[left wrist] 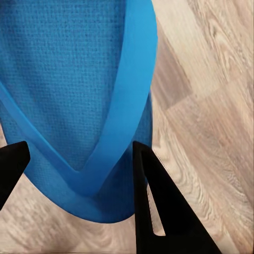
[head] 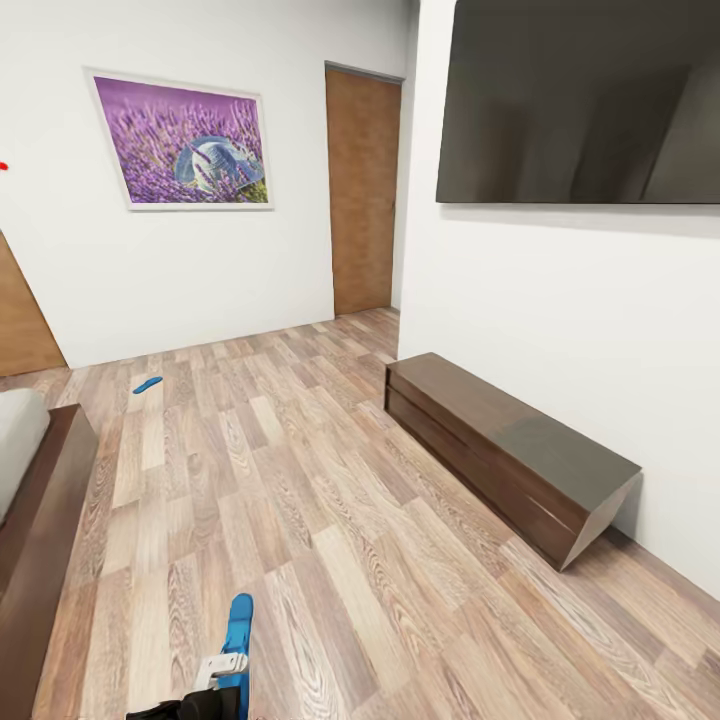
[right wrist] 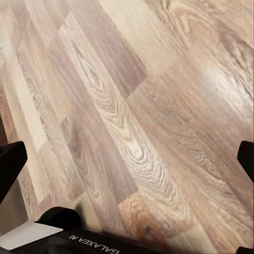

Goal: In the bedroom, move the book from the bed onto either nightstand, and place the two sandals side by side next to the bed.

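Observation:
One bright blue sandal [head: 239,622] lies between the fingers of my left gripper [head: 232,668], low over the wood floor in the head view. In the left wrist view the sandal [left wrist: 79,79] is seen close up, and the gripper [left wrist: 79,148] is shut on its end, one black finger [left wrist: 159,206] against each edge. The other sandal [head: 147,384] lies flat on the floor farther off, near the foot of the bed [head: 45,520]. My right gripper [right wrist: 127,164] is open over bare floor planks. The book and the nightstand are out of view.
A long low dark cabinet [head: 500,450] stands against the right wall under a large wall-mounted screen [head: 580,100]. A wooden door [head: 362,190] is at the far end, beside a purple picture [head: 185,140]. Wide plank floor runs between the bed and the cabinet.

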Available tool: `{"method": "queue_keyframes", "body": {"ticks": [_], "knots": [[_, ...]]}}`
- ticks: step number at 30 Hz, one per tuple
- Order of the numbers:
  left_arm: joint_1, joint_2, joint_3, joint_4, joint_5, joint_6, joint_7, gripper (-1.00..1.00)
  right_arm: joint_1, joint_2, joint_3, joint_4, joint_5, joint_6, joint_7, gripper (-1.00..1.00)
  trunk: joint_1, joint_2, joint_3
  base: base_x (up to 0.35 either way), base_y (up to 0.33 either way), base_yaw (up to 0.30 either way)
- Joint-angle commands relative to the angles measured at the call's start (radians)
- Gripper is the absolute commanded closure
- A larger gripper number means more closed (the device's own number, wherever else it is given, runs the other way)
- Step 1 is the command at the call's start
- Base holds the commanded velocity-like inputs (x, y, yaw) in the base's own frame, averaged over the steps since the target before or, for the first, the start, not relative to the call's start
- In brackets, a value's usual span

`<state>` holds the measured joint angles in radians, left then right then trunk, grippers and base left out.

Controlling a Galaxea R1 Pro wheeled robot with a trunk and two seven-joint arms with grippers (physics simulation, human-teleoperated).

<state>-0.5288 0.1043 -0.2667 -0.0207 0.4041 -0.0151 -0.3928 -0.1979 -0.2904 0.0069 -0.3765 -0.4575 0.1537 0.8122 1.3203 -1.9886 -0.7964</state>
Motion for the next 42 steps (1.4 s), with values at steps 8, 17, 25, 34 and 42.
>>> {"method": "queue_keyframes", "body": {"ticks": [8,17,25,34,42], "knots": [[0.0,-0.001,-0.008,0.001,0.009,-0.001,-0.003,1.0,0.0,0.0,0.001,-0.001,-0.01,0.01,0.002,-1.0,0.0,0.0,-0.001,0.0,0.0,0.293],[0.0,-0.002,-0.008,0.001,0.009,-0.002,-0.003,1.0,0.0,0.0,0.001,0.001,-0.01,0.01,0.001,-1.0,0.0,0.0,-0.001,0.0,0.0,0.293],[0.001,-0.002,-0.008,0.001,0.009,-0.002,-0.002,1.0,0.0,0.0,0.001,0.001,-0.01,0.01,0.001,-1.0,0.0,0.0,-0.001,0.0,0.0,0.246],[0.001,-0.002,-0.008,0.001,0.009,-0.002,-0.002,1.0,0.0,0.001,0.001,0.001,-0.01,0.01,0.001,-1.0,0.0,0.0,-0.001,0.0,0.0,0.134],[0.001,-0.002,-0.008,0.001,0.009,-0.002,-0.003,1.0,0.0,0.001,0.001,0.0,-0.01,0.01,0.001,-1.0,0.0,0.0,-0.001,0.0,0.0,0.265]]}}
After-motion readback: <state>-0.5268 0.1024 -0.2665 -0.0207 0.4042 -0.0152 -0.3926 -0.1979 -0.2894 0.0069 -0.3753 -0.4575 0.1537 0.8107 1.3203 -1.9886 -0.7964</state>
